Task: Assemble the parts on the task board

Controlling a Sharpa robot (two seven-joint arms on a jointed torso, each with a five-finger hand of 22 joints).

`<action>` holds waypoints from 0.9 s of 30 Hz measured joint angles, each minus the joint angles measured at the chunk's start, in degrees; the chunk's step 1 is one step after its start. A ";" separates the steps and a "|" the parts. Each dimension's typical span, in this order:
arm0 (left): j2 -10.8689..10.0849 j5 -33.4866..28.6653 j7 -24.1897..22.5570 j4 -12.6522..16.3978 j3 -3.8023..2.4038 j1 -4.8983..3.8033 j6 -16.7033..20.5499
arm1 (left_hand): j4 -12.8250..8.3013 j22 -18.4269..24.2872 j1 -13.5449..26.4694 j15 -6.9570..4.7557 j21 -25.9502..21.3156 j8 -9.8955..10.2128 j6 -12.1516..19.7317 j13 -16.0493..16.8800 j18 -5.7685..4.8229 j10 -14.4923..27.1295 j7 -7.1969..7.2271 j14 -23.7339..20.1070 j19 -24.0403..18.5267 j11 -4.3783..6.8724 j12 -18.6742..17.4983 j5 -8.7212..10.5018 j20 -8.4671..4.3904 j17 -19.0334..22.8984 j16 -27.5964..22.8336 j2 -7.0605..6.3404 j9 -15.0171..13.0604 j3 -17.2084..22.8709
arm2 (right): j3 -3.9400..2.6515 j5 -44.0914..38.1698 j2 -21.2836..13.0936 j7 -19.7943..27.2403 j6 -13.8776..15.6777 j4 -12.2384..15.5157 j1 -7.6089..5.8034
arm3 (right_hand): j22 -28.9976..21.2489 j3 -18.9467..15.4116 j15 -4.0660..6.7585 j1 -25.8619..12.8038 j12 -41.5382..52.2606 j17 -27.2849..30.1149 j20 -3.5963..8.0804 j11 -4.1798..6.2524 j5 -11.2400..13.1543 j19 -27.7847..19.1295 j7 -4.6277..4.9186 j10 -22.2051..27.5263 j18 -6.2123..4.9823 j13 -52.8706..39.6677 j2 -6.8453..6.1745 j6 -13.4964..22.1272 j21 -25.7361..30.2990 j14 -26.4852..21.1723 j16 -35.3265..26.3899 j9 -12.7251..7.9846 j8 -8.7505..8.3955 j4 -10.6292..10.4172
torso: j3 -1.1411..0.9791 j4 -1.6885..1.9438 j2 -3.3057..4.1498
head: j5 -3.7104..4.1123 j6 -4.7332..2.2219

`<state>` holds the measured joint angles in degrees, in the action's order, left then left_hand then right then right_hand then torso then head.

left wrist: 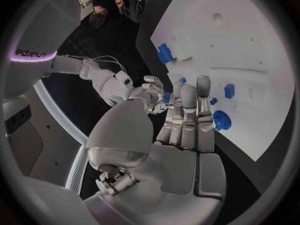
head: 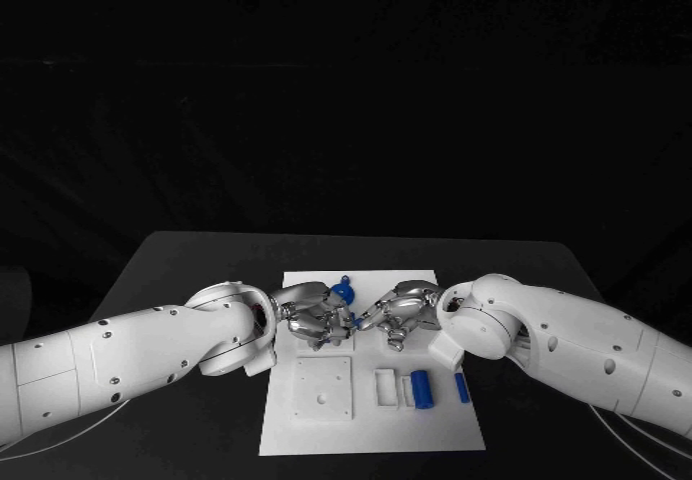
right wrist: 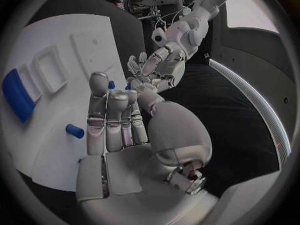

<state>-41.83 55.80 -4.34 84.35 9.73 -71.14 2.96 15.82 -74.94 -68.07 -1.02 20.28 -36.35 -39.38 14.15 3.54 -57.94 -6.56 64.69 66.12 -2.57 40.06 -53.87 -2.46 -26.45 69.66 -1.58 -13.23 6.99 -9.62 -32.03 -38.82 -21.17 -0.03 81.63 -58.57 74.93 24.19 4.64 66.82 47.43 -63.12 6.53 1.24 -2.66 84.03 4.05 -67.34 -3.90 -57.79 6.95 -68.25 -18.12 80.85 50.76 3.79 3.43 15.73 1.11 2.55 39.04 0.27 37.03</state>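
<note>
Fingertips of my left hand (head: 309, 313) and right hand (head: 401, 312) meet over the far half of the white rectangular task board (head: 447, 425), pinching something small between them that I cannot make out. Just beside them sits a round blue part (head: 343, 292); a blue cylinder (head: 421, 385) lies near the board's near right corner.

Both white arms reach in over the board (head: 433, 440), the left arm (head: 116, 355) from one side, the right arm (head: 577, 345) from the other. The left hand (head: 310, 312) and right hand (head: 401, 312) hover close together above the board's far half, fingertips nearly meeting. Each hand's fingers lie side by side, extended with a slight curl; the right one appears to pinch something small
</note>
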 measured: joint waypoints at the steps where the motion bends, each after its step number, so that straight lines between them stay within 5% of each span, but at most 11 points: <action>1: 0.00 0.01 0.04 -0.01 0.00 0.00 -0.04 | 0.00 0.00 0.00 0.00 0.00 -0.05 0.00 0.00 0.00 0.00 0.00 0.00 0.00 0.00 0.00 0.00 0.00 0.00 0.02 0.00 0.00 0.00 | 0.00 -0.01 0.01 0.00 -0.06 0.02 0.00 | 0.00 0.00 0.09 -0.13 -0.27 0.05 -0.14 0.03 0.00 -0.14 0.06 0.17 0.00 0.26 0.14 0.06 0.13 -0.10 0.00 0.05 0.00 0.00 | -0.01 -0.01 0.00 | -0.01 -0.01; 19: 0.33 0.09 0.48 -0.30 0.04 0.00 -0.91 | -0.12 0.01 -0.31 0.00 0.00 -0.45 -0.01 0.01 0.00 -0.01 0.00 0.00 0.00 0.00 0.00 0.01 0.00 -0.01 0.22 0.31 0.21 0.44 | 0.03 -0.25 0.06 0.07 -1.38 0.17 -0.03 | -0.01 1.13 -0.23 -0.90 0.04 0.87 -0.71 -0.43 0.01 -0.30 0.68 2.03 -0.55 2.36 1.51 1.32 1.08 -1.22 -0.50 0.29 -0.12 0.17 | -0.04 -0.04 -0.01 | 0.03 0.18; 27: 0.53 0.12 0.70 -0.47 0.06 0.00 -1.08 | -0.12 0.02 -0.41 0.00 0.00 -0.66 -0.02 0.01 -0.01 -0.01 0.00 0.00 0.00 0.00 0.00 1.48 0.00 0.04 0.22 0.41 0.39 0.44 | 0.05 -0.48 0.08 0.06 -1.59 0.20 -0.03 | -0.01 3.05 -0.40 -0.94 0.52 1.40 -0.91 -0.56 0.07 -0.51 0.76 2.57 -0.49 3.19 1.48 2.00 1.63 -1.80 -1.12 0.26 0.06 0.00 | -0.04 -0.03 -0.01 | 0.07 0.27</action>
<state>-41.30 55.92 -3.64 83.88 9.79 -71.14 1.88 15.70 -74.93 -68.48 -1.01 20.28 -37.01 -39.40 14.16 3.53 -57.95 -6.56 64.69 66.12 -2.58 40.06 -52.39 -2.46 -26.41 69.89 -1.17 -12.83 7.43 -9.57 -32.50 -38.75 -21.10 -1.62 81.83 -58.60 74.92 27.24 4.24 65.88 47.96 -61.72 5.61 0.68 -2.60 83.52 4.81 -64.77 -4.39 -54.60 8.43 -66.25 -16.49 79.05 49.64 4.05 3.49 15.73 1.07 2.52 39.03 0.34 37.30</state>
